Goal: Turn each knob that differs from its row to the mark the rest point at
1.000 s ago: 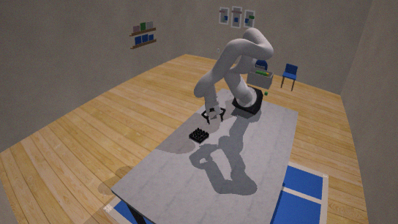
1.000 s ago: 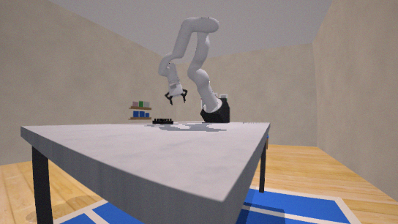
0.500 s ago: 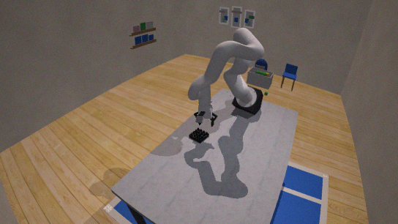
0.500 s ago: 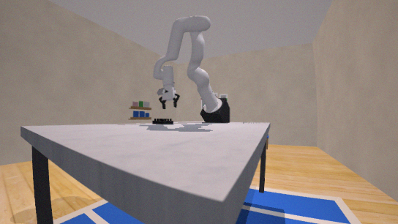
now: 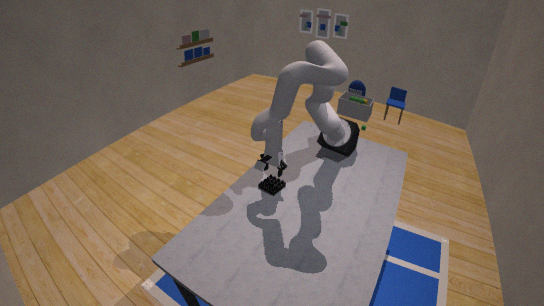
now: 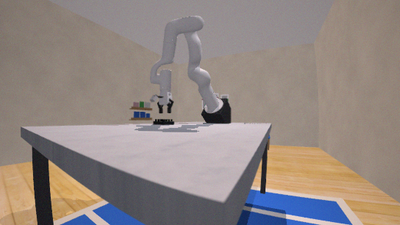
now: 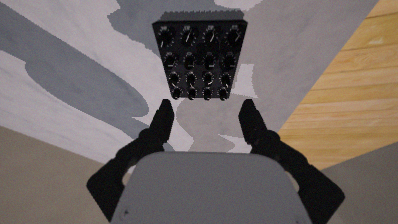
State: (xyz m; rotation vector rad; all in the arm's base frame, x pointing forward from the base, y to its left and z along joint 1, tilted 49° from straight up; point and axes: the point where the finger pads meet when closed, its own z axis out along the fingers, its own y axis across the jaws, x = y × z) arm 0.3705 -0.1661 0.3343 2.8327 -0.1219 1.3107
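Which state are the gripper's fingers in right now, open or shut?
Open: in the wrist view the two fingers stand well apart, with nothing between them.
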